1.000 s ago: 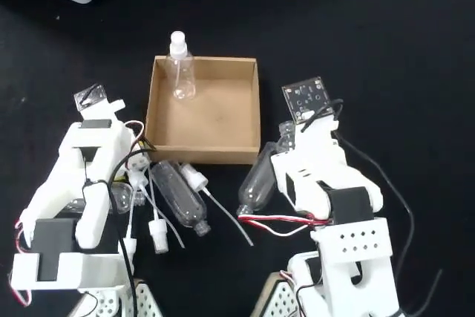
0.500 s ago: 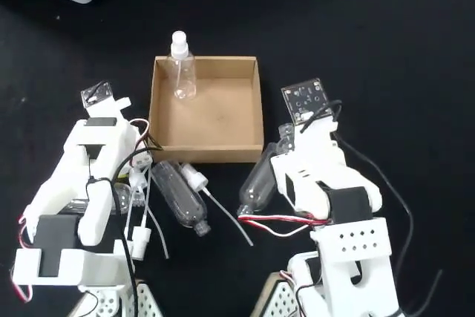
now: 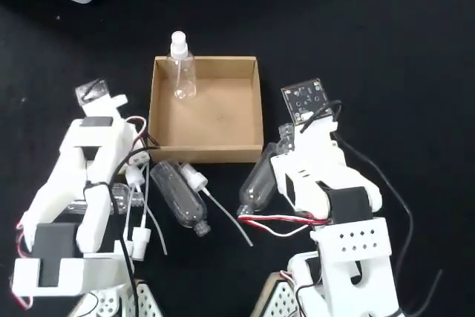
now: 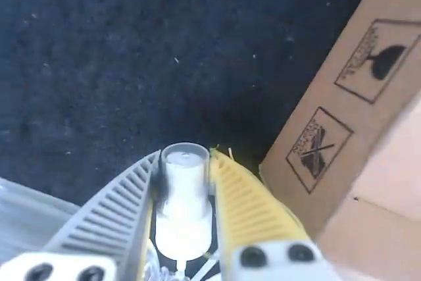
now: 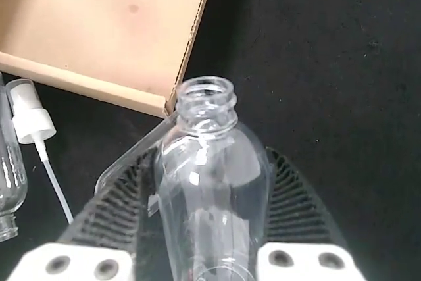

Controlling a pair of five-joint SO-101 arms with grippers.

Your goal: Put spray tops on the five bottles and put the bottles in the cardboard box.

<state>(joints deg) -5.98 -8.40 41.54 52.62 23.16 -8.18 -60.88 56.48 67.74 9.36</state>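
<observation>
My left gripper (image 4: 185,159) is shut on a white spray top (image 4: 184,195), just beside the outer wall of the cardboard box (image 4: 342,129). Seen from above, that spray top (image 3: 135,176) hangs near the box's front left corner. My right gripper (image 5: 217,143) is shut on a clear bottle (image 5: 210,169) with an open neck that points at the box's front right corner (image 5: 172,106). Another bottle (image 3: 257,181) lies tilted beside the right arm. One bottle with a spray top (image 3: 180,68) stands in the box's (image 3: 208,155) back left corner.
In front of the box lie a loose clear bottle (image 3: 178,197), a spray top with a long tube (image 3: 194,178) and another spray top (image 3: 141,241). A further bottle (image 3: 119,200) is partly under the left arm. Black cloth covers the table; red and white cables trail by the right arm.
The left arm shifted slightly with its spray top. The loose spray top and tubes in front of it slid to the left. The right arm and its bottle stayed still.
</observation>
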